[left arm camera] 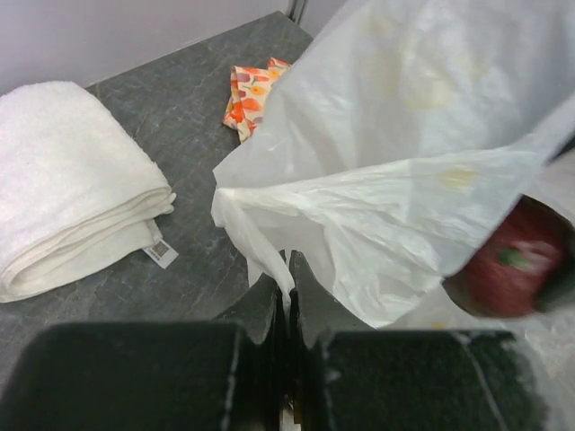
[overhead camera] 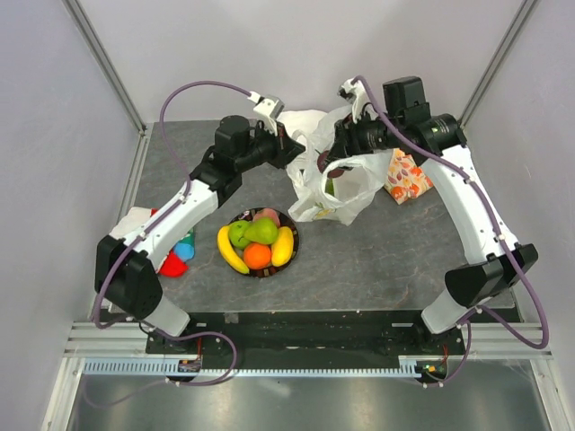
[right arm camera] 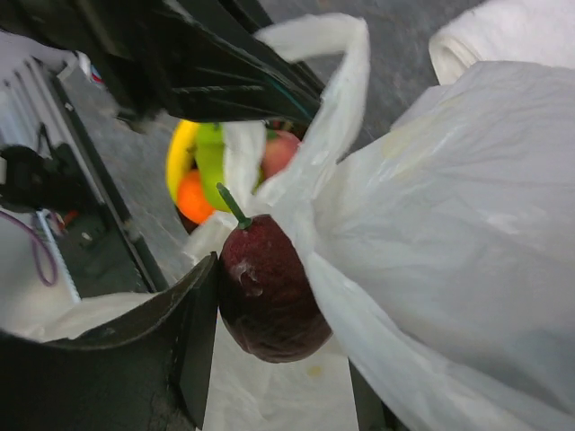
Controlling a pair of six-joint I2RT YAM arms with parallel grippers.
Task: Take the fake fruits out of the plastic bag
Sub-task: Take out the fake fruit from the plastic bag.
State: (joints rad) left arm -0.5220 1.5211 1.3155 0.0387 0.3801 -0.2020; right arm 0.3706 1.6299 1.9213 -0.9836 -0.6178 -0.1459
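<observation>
- The plastic bag is held up between the two arms over the rear middle of the dark grey counter
- The left hand is clenched on a thin edge of the plastic bag, with the film pinched between its closed fingers
- The right hand is clamped around a dark red fruit with a green stem
- One finger of the right hand is pressed against the dark red fruit, while the other is mostly hidden by bag film
- The dark red fruit is seen at the mouth of the plastic bag, where a loop handle is draped over it
- In the left wrist view the same fruit is seen at the right edge, partly covered by film
- Something green is glimpsed inside the plastic bag from above, but which fruit it is cannot be told
- A dark-rimmed plate is set on the counter near the plastic bag, on the side toward the arm bases
- The plate is loaded with a yellow banana, a plump yellow fruit, an orange, a green pear, a green apple and a pink fruit
- A folded white towel is laid on the counter beside the plastic bag
- A piece of fruit-patterned fabric is seen behind the edge of the bag
</observation>
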